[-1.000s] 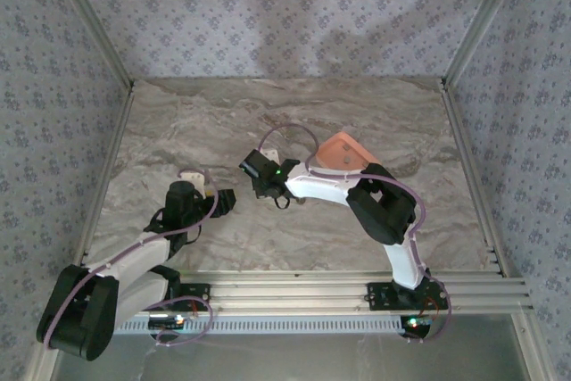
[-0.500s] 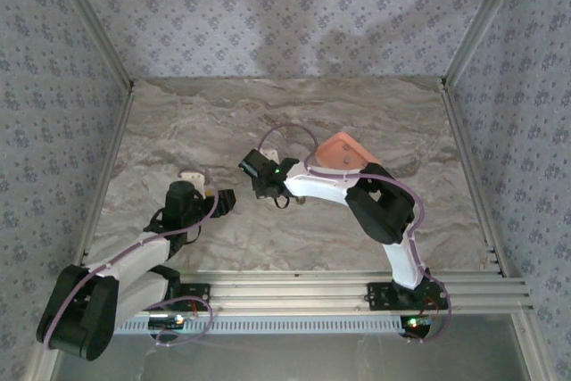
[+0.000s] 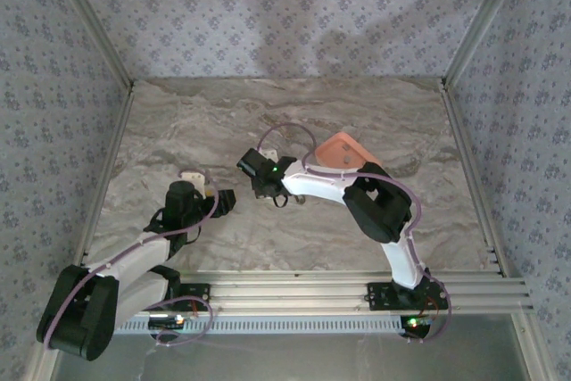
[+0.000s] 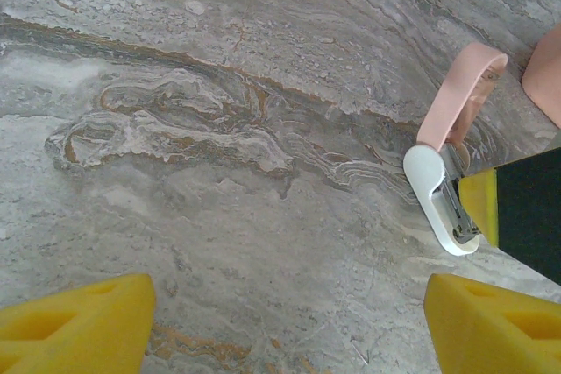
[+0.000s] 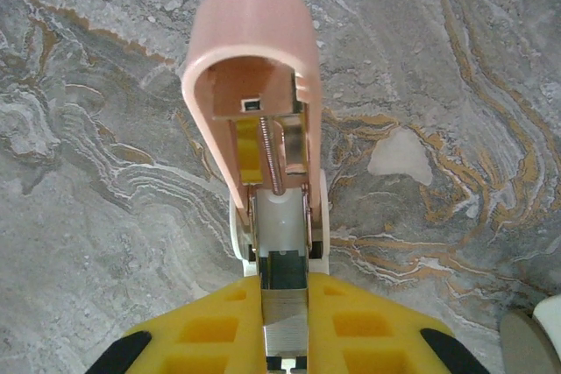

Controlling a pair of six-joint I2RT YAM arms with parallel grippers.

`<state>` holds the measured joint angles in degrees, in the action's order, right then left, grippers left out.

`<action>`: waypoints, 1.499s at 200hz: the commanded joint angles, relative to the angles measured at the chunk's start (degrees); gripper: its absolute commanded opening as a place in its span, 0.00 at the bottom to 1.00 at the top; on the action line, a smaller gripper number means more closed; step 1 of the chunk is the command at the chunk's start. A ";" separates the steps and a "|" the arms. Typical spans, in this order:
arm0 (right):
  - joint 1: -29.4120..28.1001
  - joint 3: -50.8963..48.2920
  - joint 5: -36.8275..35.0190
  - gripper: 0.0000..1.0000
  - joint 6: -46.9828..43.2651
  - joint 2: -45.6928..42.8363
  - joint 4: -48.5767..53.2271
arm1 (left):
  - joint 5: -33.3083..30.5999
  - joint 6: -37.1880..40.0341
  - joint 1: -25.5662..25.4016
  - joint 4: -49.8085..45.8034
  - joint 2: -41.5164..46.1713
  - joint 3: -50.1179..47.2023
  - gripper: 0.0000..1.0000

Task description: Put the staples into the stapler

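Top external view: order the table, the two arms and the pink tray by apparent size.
1. Table.
2. Left arm and right arm: too alike to rank.
3. Pink tray, partly hidden by the right arm.

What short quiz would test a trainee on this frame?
1. Fill in: the left tool stands ___ (open or shut).
2. Which one grips the staples: A left tool, B right tool?
3. True or false: the stapler is closed.
Key: 1 open; 2 B; 3 false, it is flipped open.
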<state>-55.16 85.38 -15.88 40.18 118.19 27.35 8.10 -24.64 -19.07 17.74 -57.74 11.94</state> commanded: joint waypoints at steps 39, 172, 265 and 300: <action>-0.47 0.33 -2.61 0.15 0.81 0.27 3.29 | -0.10 1.09 0.44 -0.11 0.65 -0.08 0.81; -0.66 -1.77 -2.46 0.15 -0.30 -2.21 -0.26 | -0.01 1.18 0.52 0.18 0.52 0.10 0.81; -0.05 0.03 -0.67 0.15 0.43 0.50 3.00 | -0.01 1.44 0.53 0.43 0.34 0.23 0.81; -0.18 0.39 -1.63 0.15 0.01 -0.16 2.68 | 0.18 1.53 0.53 0.77 -0.27 0.34 0.81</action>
<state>-55.48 84.53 -16.91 39.86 117.32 27.29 8.10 -24.45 -18.85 17.76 -57.78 11.94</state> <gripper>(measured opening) 0.149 0.806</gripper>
